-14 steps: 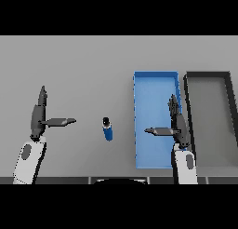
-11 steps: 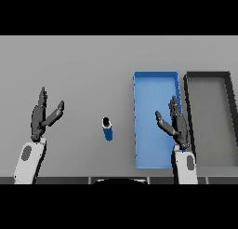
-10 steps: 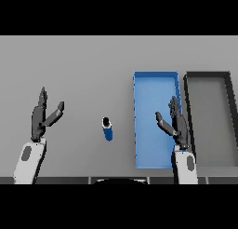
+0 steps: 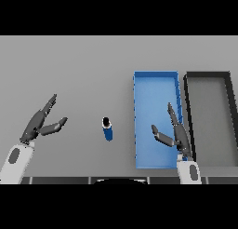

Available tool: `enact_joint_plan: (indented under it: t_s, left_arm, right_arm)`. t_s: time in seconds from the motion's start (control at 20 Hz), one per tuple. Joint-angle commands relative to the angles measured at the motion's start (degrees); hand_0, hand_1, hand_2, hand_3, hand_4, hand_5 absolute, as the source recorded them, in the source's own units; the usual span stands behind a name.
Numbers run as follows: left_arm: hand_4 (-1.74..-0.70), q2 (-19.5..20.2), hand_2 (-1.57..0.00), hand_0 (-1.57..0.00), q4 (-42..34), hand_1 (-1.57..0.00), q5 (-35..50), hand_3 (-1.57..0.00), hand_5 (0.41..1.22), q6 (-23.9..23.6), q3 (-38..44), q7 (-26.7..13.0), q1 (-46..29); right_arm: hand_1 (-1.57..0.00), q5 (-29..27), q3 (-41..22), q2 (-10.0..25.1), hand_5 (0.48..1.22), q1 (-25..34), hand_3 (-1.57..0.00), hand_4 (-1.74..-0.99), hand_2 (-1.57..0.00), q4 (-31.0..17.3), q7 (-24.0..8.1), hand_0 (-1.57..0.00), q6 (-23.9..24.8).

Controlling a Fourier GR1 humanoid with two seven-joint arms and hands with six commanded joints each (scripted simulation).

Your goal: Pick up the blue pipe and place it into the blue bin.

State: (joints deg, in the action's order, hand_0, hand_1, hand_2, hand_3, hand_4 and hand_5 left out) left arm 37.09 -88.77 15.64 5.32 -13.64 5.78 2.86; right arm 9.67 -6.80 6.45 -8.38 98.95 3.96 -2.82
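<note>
Your left hand (image 4: 38, 123) hovers near the surface's (image 4: 83, 70) left edge, fingers straight and spread, holding nothing. The blue pipe (image 4: 107, 129) stands mid-surface — untouched. Your right hand (image 4: 176, 134) hangs over the blue bin (image 4: 155, 86), fingers relaxed, empty — beside it sits a dark bin (image 4: 208, 76).

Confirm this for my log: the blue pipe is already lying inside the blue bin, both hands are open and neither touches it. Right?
Not quite. The head view shows the blue pipe on the grey table, to the left of the blue bin, not inside it. The rest holds: the left hand and right hand are both open and neither touches the pipe.
</note>
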Motion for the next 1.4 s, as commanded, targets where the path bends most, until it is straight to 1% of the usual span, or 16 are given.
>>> enact_joint_plan:
  t_s: [0.0, 0.1, 0.2, 0.25, 0.3, 0.35, 0.45, 0.55, 0.6, 0.65, 0.75, 0.8, 0.9, 0.95, 1.15, 1.35]
  left_arm:
    - [-1.08, 0.7, 0.0, 0.0, -0.3, 0.0, 1.0, 0.0, 0.604, 1.1, 0.3, -0.2, 0.1]
    - [-1.09, 0.9, 0.0, 0.0, -1.9, 0.0, 0.8, 0.0, 0.596, 3.1, -1.3, 1.0, -0.8]
    - [-1.1, 1.8, 0.0, 0.0, -4.0, 0.0, 1.2, 0.0, 0.567, 6.1, -2.9, 1.3, -1.6]
    - [-1.1, 1.5, 0.0, 0.0, -5.3, 0.0, 1.3, 0.0, 0.554, 7.0, -4.1, 1.0, -1.4]
    - [-1.11, 1.2, 0.0, 0.0, -6.2, 0.0, 0.8, 0.0, 0.534, 7.8, -5.6, 0.0, -2.1]
    - [-1.12, 1.1, 0.0, 0.0, -7.6, 0.0, 0.8, 0.0, 0.514, 8.1, -6.5, -1.1, -2.5]
    - [-1.16, -0.3, 0.0, 0.0, -9.2, 0.0, -0.4, 0.0, 0.497, 8.7, -9.2, -1.5, -3.1]
    - [-1.18, -2.1, 0.0, 0.0, -9.1, 0.0, -3.7, 0.0, 0.484, 8.2, -11.5, -0.8, -2.9]
    - [-1.18, -3.0, 0.0, 0.0, -9.7, 0.0, -4.9, 0.0, 0.475, 7.6, -12.5, -1.1, -2.9]
    - [-1.18, -4.0, 0.0, 0.0, -9.3, 0.0, -6.1, 0.0, 0.469, 6.9, -13.2, -1.5, -2.3]
    - [-1.19, -6.4, 0.0, 0.0, -7.5, 0.0, -8.2, 0.0, 0.464, 5.9, -14.5, -1.8, -1.2]
    - [-1.19, -6.9, 0.0, 0.0, -7.2, 0.0, -8.1, 0.0, 0.463, 6.1, -14.8, -1.8, -0.9]
    - [-1.2, -9.8, 0.0, 0.0, -4.8, 0.0, -8.9, 0.0, 0.467, 6.0, -16.0, -2.1, 0.0]
    - [-1.21, -11.5, 0.0, 0.0, -3.1, 0.0, -8.6, 0.0, 0.468, 6.1, -16.3, -3.6, 1.4]
    - [-1.19, -16.3, 0.0, 0.0, 2.4, 0.0, -9.5, 0.0, 0.469, 6.1, -17.3, -3.2, 4.1]
    - [-1.13, -19.5, 0.0, 0.0, 7.0, 0.0, -13.2, 0.0, 0.462, 5.2, -19.0, -2.3, 7.5]
  right_arm:
    - [0.0, 0.4, 0.2, 0.1, 0.601, 0.4, 0.0, -1.186, 0.0, 0.0, -1.2, 0.0, 0.5]
    - [0.0, 0.4, 0.2, 0.4, 0.598, 0.9, 0.0, -1.186, 0.0, 0.1, -1.3, 0.0, 0.4]
    - [0.0, 0.9, -0.3, 0.6, 0.605, 0.8, 0.0, -1.193, 0.0, -0.1, -0.2, 0.0, -0.1]
    - [0.0, 0.6, -0.4, 0.6, 0.607, 0.3, 0.0, -1.198, 0.0, 0.0, 0.6, 0.0, -0.5]
    - [0.0, 0.8, -0.3, 0.7, 0.609, 0.6, 0.0, -1.201, 0.0, -0.4, 0.0, 0.0, -0.4]
    - [0.0, 0.6, -0.2, 0.9, 0.611, 0.7, 0.0, -1.205, 0.0, -0.6, 0.0, 0.0, -0.6]
    - [0.0, 1.0, -0.7, 0.9, 0.612, -0.2, 0.0, -1.208, 0.0, 0.8, 0.6, 0.0, -0.5]
    - [0.0, 1.2, -1.1, 0.3, 0.613, 0.3, 0.0, -1.212, 0.0, 1.1, -0.9, 0.0, -0.3]
    - [0.0, 1.1, -1.2, 0.2, 0.615, -0.2, 0.0, -1.217, 0.0, 1.9, -0.9, 0.0, -0.3]
    - [0.0, 0.9, -1.1, 0.2, 0.618, -0.8, 0.0, -1.221, 0.0, 1.6, -0.5, 0.0, -0.4]
    - [0.0, 0.9, -1.3, 0.0, 0.62, -0.8, 0.0, -1.223, 0.0, 1.8, -0.7, 0.0, -0.6]
    - [0.0, 0.4, -1.0, -0.1, 0.621, -0.9, 0.0, -1.228, 0.0, 1.7, -0.9, 0.0, -0.7]
    - [0.0, 0.9, -1.0, -0.1, 0.623, -0.6, 0.0, -1.231, 0.0, 1.8, -1.2, 0.0, -0.1]
    - [0.0, 1.1, -1.1, 0.0, 0.622, -0.9, 0.0, -1.229, 0.0, 2.3, -1.3, 0.0, -0.1]
    - [0.0, 1.0, -0.7, 0.4, 0.61, -2.3, 0.0, -1.212, 0.0, 2.4, -0.2, 0.0, -0.1]
    - [0.0, 0.7, -0.4, 0.4, 0.605, -1.6, 0.0, -1.201, 0.0, 2.4, -0.9, 0.0, 0.0]
